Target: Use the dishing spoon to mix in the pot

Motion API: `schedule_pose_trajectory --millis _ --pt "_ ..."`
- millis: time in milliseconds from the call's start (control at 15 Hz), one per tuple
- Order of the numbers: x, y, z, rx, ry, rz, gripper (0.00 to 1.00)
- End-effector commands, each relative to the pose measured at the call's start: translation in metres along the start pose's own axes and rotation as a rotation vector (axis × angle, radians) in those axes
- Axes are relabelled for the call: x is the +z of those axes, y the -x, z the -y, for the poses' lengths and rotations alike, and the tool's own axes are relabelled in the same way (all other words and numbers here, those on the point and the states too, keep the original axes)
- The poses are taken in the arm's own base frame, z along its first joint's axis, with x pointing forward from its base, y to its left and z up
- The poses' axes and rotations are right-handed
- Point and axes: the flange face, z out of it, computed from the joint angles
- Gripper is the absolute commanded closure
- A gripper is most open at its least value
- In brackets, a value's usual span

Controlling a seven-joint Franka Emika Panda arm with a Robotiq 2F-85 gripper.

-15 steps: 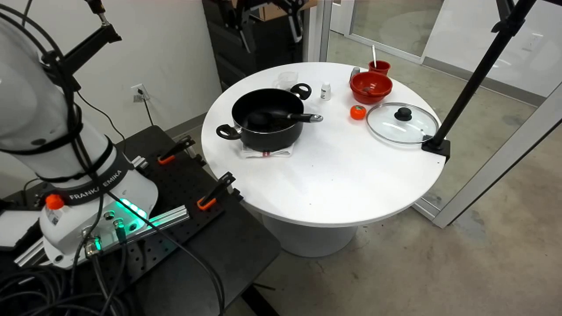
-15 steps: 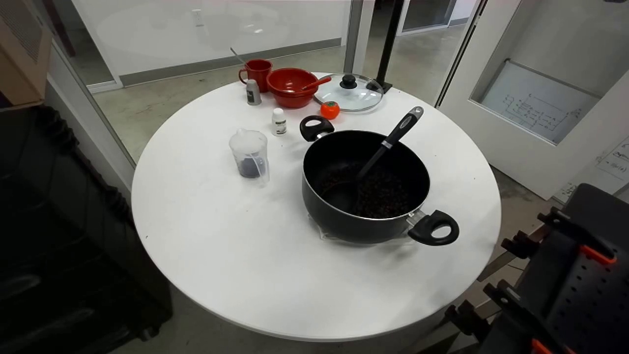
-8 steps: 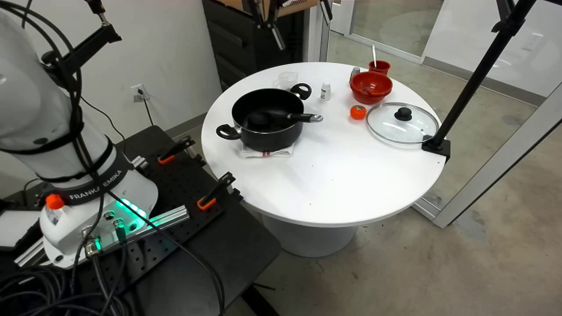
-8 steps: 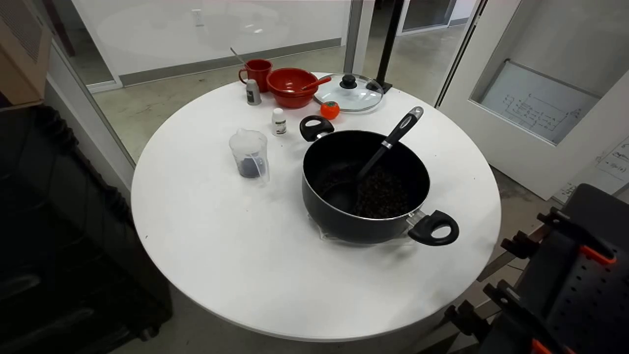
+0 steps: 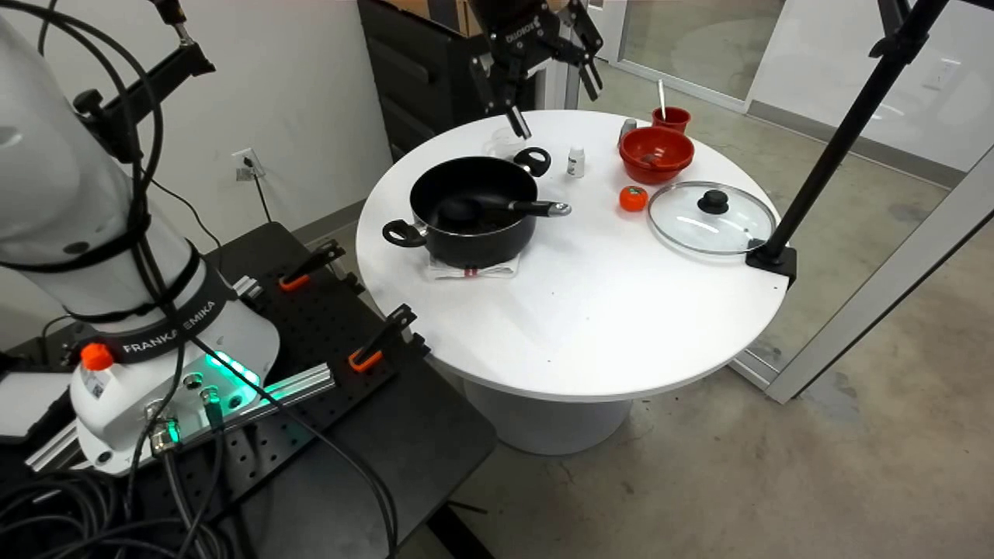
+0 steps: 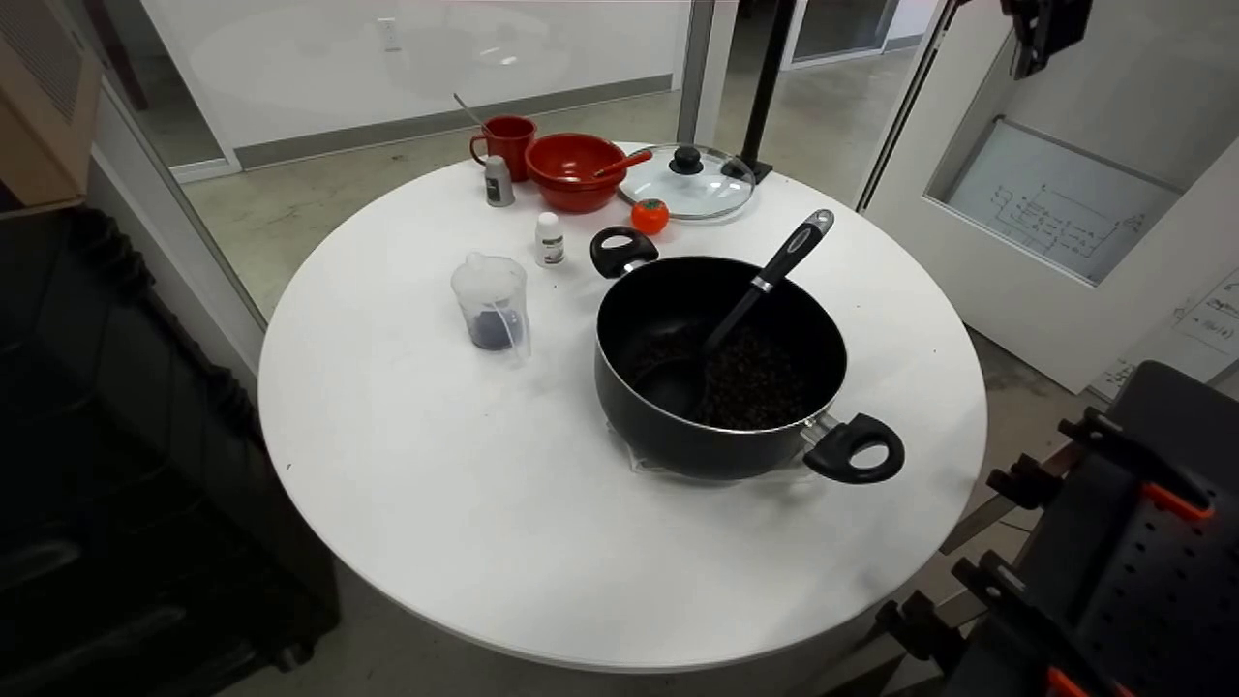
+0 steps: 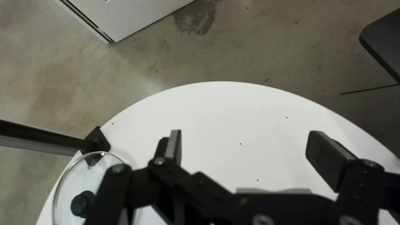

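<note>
The black pot (image 5: pixel 475 250) stands on a folded cloth on the white round table and shows in both exterior views (image 6: pixel 692 447). The dark dishing spoon (image 6: pixel 794 254) leans in the pot, its head down among small dark pieces (image 6: pixel 760 387) and its handle over the rim. Its handle also shows in an exterior view (image 5: pixel 536 208). My gripper (image 5: pixel 557 105) is open and empty, in the air above table height. In the wrist view the gripper (image 7: pixel 244 135) has its fingers wide apart over bare table. Pot and spoon are out of the wrist view.
The glass lid (image 5: pixel 683 221) lies beside a black pole (image 5: pixel 846 140) at the table edge. A tomato (image 5: pixel 633 199), red bowls (image 5: pixel 656 151), a red mug (image 6: pixel 510 145), a grey shaker (image 6: pixel 498 184), a white bottle (image 6: pixel 550 242) and a clear measuring cup (image 6: pixel 494 310) also stand there.
My gripper has moved right and down in an exterior view, and part of it has come in at the top right of an exterior view. Pot and spoon have not moved.
</note>
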Motion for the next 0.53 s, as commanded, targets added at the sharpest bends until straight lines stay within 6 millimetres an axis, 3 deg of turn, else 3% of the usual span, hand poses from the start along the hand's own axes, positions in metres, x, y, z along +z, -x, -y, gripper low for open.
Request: schedule_pose_trajectory --millis 0,467 --pt "0.023 -0.026 -0.002 -0.168 -0.008 0.025 0.00" --pt "0.039 -0.054 0.000 -0.405 0.006 -0.055 0.00"
